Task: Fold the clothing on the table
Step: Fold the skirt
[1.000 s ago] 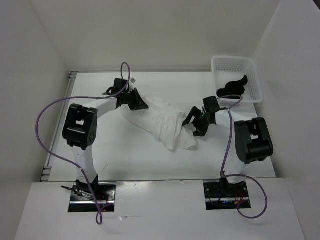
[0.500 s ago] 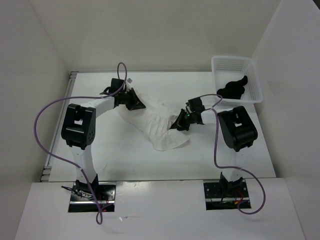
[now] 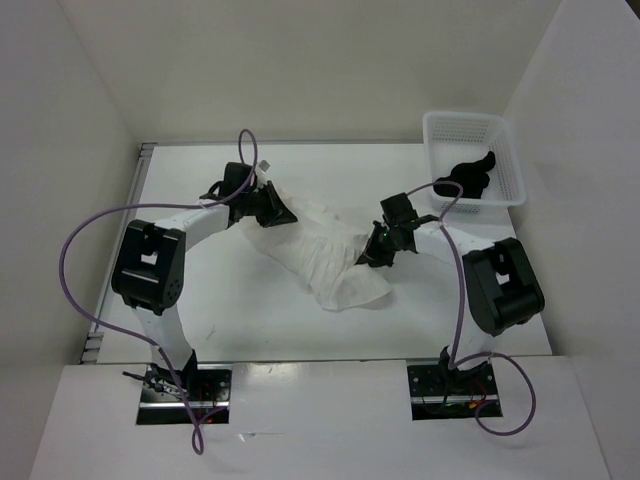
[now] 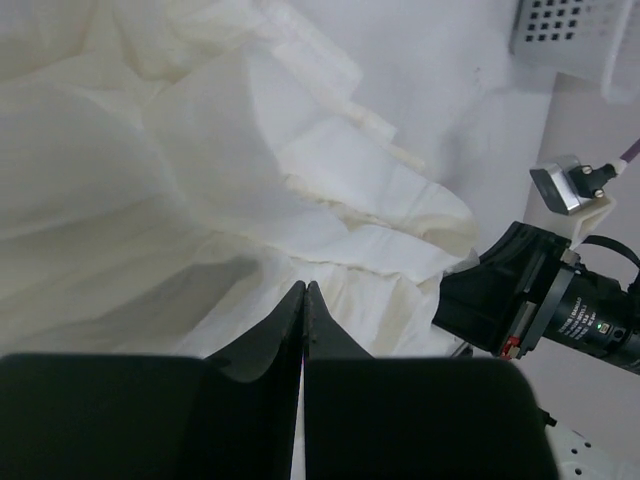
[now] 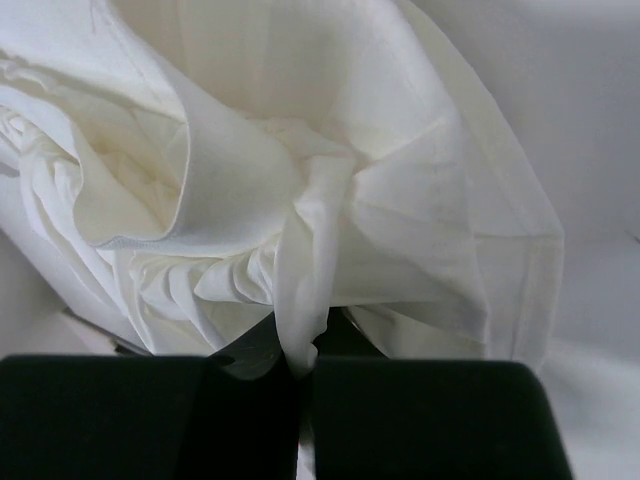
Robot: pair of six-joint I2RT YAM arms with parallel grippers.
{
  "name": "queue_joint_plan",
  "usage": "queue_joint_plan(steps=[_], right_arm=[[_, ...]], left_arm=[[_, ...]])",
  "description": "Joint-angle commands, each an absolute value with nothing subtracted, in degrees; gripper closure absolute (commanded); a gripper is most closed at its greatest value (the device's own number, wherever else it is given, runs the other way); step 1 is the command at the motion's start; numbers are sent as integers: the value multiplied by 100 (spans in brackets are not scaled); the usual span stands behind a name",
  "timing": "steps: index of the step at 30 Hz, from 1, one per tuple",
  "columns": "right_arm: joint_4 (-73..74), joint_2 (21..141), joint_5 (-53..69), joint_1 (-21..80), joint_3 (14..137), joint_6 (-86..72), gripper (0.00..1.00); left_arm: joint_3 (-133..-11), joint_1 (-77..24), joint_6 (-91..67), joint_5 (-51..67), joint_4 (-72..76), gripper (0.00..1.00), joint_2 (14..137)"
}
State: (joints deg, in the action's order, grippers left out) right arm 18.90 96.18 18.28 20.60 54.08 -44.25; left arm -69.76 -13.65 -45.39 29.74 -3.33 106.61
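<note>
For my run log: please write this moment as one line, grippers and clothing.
left gripper: shut on clothing | right gripper: shut on clothing | clothing: crumpled, unfolded, on table

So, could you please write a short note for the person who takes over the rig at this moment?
Left gripper: shut, pinching the clothing well in from its left end.
Right gripper: shut on a fold at the clothing's right edge.
The clothing lies bunched and wrinkled across the middle of the table, and its near end is loose.
Done: both grips are taken. No fold shows yet.
Left: spread it flat, then fold it.
</note>
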Motion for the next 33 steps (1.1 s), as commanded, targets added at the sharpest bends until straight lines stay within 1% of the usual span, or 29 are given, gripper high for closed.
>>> queue_joint_plan(steps=[1, 3, 7, 10, 13, 16, 20, 23, 25, 29, 33], right_arm=[[2847, 9133, 1354, 2065, 5203, -4324, 99], [3153, 8992, 1354, 2065, 5063, -4324, 99], [3759, 8326, 1126, 2065, 5062, -4377, 99], [4077, 7921, 1125, 2065, 5062, -4430, 99], [4157, 7813, 1073, 2065, 5062, -4482, 99], [4157, 7761, 1072, 2065, 5062, -4535, 99], [4157, 7638, 1125, 2065, 5062, -4588, 99], [4210, 7524, 1125, 2065, 5062, -4588, 99], [4280, 7463, 1125, 2065, 5002, -4588, 99], [4403, 7216, 1178, 2065, 4939, -4641, 99], [4535, 6997, 1178, 2065, 4825, -4693, 99]], left_arm=[[-6847, -1643, -4755, 3085, 254, 97, 10318], [-6847, -1809, -4834, 3032, 255, 97, 10266], [-6785, -2099, -5053, 2953, 491, 97, 10327], [-6733, -2434, -5282, 3181, 667, 97, 10546], [-6732, -2872, -5353, 3121, 606, 97, 10547], [-6680, -3163, -5353, 2778, 439, 100, 10494], [-6609, -3287, -5458, 2348, 308, 100, 10828], [-6609, -3287, -5511, 1717, 203, 100, 11056], [-6679, -3287, -5511, 1513, 202, 100, 11152], [-6899, -3287, -5563, 1459, 543, 100, 11600], [-6986, -3349, -5748, 1740, 1028, 100, 11865]])
